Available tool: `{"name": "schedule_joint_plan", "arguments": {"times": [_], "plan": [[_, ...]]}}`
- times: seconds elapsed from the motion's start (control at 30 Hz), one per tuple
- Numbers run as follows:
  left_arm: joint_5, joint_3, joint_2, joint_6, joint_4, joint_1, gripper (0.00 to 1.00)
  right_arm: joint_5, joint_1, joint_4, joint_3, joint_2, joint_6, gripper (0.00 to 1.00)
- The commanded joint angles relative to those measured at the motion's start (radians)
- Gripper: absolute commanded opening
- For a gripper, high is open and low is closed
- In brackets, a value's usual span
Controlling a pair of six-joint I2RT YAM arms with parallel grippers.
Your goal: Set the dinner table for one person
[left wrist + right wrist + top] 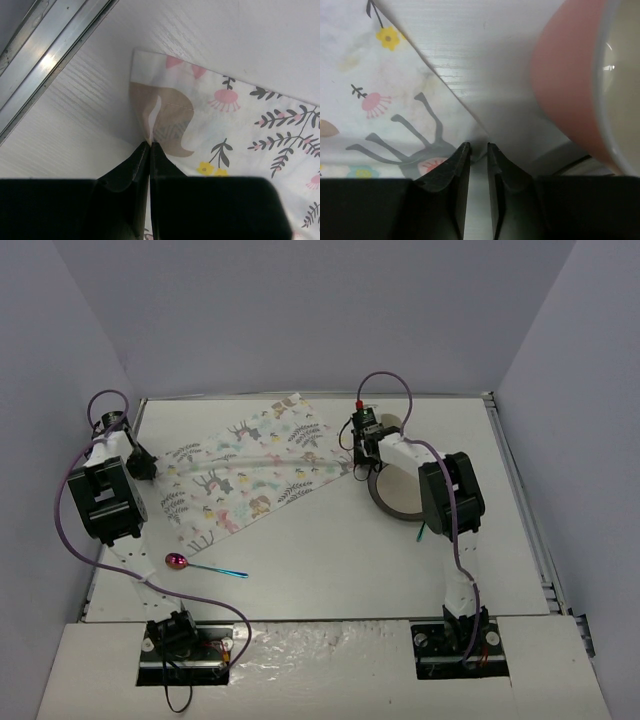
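A cloth placemat printed with pastel animals and leaves lies slantwise on the white dinner table. My left gripper is at its left corner; in the left wrist view it is shut, pinching a raised fold of the placemat. My right gripper sits at the mat's right corner. In the right wrist view its jaws stand a little apart, the placemat corner lying flat at their tips, bare table beyond.
A pink cup stands just right of my right gripper. A dark-rimmed plate lies under the right arm. A spoon with a pink bowl and blue handle lies near the front left. A metal rail edges the table's left side.
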Motion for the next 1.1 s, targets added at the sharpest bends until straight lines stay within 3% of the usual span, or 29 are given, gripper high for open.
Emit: {"name": "schedule_joint_plan", "arguments": {"times": [0.0,0.07,0.17,0.3,0.37,0.5,0.67,0.77,0.93,1.07], "plan": [[0.029,0.005,-0.015,-0.012,-0.034,0.008,0.09,-0.019,-0.004,-0.016,0.087,-0.083,-0.017,0.34],[0.051,0.005,-0.042,-0.015,-0.033,0.006,0.28,-0.044,0.020,-0.018,0.115,-0.107,-0.042,0.40],[0.068,0.002,-0.091,-0.022,-0.041,0.004,0.38,-0.054,0.052,-0.016,0.143,-0.137,-0.079,0.43],[0.078,-0.036,-0.187,-0.033,-0.060,-0.023,0.52,-0.074,0.085,-0.016,0.176,-0.152,-0.125,0.59],[0.052,-0.088,-0.241,-0.043,-0.050,-0.048,0.65,-0.083,0.099,-0.016,0.191,-0.144,-0.133,0.64],[0.011,-0.236,-0.357,-0.067,-0.015,-0.098,0.78,-0.108,0.112,-0.017,0.224,-0.105,-0.142,0.68],[-0.045,-0.338,-0.434,-0.070,0.026,-0.200,0.80,-0.122,0.113,-0.017,0.257,-0.049,-0.141,0.68],[-0.053,-0.376,-0.440,-0.049,0.054,-0.242,0.75,-0.116,0.113,-0.016,0.272,-0.011,-0.144,0.68],[-0.048,-0.403,-0.391,-0.049,0.075,-0.256,0.64,-0.119,0.113,-0.012,0.281,0.034,-0.138,0.66],[-0.056,-0.387,-0.347,-0.046,0.075,-0.255,0.63,-0.122,0.113,-0.010,0.304,0.069,-0.135,0.61]]}}
